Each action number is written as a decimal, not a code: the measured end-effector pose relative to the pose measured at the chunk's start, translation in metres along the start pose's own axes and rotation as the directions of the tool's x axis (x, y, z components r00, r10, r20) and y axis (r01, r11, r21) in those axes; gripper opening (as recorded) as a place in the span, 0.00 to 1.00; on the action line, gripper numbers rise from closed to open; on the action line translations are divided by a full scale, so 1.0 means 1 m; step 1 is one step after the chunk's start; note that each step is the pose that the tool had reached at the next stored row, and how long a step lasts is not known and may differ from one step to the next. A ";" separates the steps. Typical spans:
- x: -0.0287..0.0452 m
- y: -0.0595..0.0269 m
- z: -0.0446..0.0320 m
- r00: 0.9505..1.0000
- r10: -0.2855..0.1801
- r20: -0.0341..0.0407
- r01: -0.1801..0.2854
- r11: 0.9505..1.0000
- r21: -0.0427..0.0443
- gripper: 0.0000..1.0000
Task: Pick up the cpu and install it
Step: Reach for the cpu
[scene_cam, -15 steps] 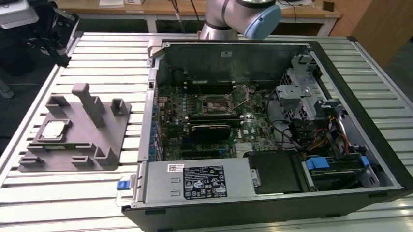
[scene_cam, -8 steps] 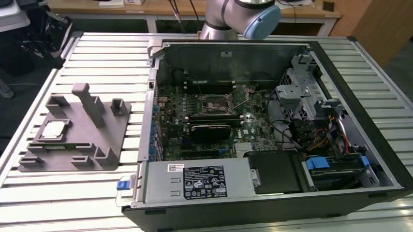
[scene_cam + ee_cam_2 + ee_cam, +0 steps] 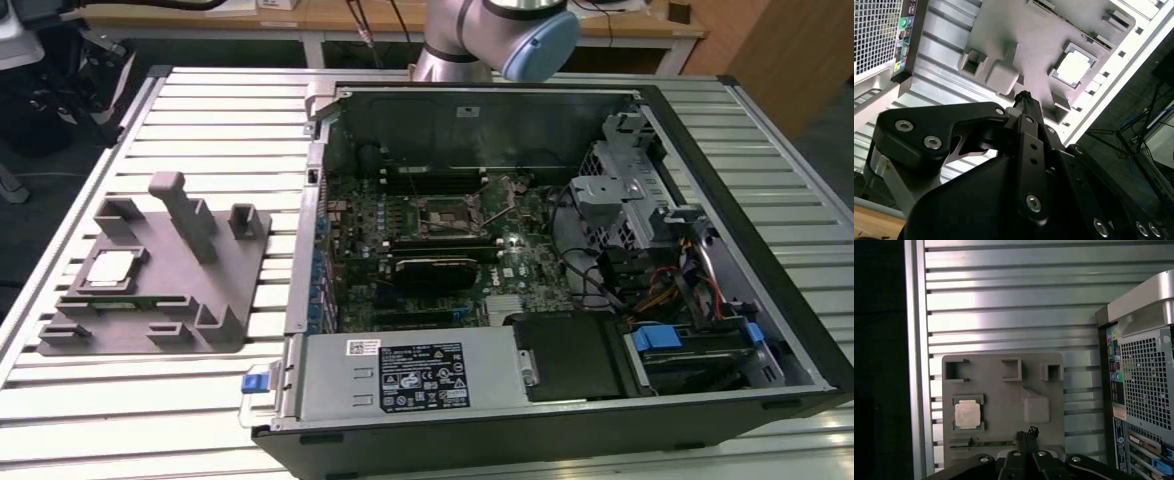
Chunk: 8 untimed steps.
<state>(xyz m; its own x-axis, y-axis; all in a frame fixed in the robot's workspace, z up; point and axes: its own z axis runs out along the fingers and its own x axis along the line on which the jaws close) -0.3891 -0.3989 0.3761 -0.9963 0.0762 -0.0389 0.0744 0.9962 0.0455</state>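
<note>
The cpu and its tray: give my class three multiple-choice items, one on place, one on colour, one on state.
1. In the exterior view, the grey tray stands: A) at the left of the computer case; B) inside the case; C) at its right.
2. The cpu has a top that is: A) black; B) pale silver; C) blue.
3. With the end effector near, the cpu is: A) gripped by it; B) standing on edge; C) lying flat in a tray recess.

Answers: 1 A, the tray lies at the exterior view's left of the case. 2 B, it looks silver in both wrist views. 3 C, the end effector hovers over the tray, apart from the cpu.
</note>
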 end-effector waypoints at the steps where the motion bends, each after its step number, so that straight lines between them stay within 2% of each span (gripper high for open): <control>1: 0.0018 -0.0002 0.0008 1.000 0.000 0.000 0.000 1.000 0.000 0.11; 8: 0.0156 -0.0015 0.0083 1.000 0.000 0.000 0.000 1.000 0.000 0.11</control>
<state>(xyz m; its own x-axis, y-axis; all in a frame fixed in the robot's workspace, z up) -0.4045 -0.3989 0.3672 -0.9963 0.0763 -0.0389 0.0745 0.9962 0.0454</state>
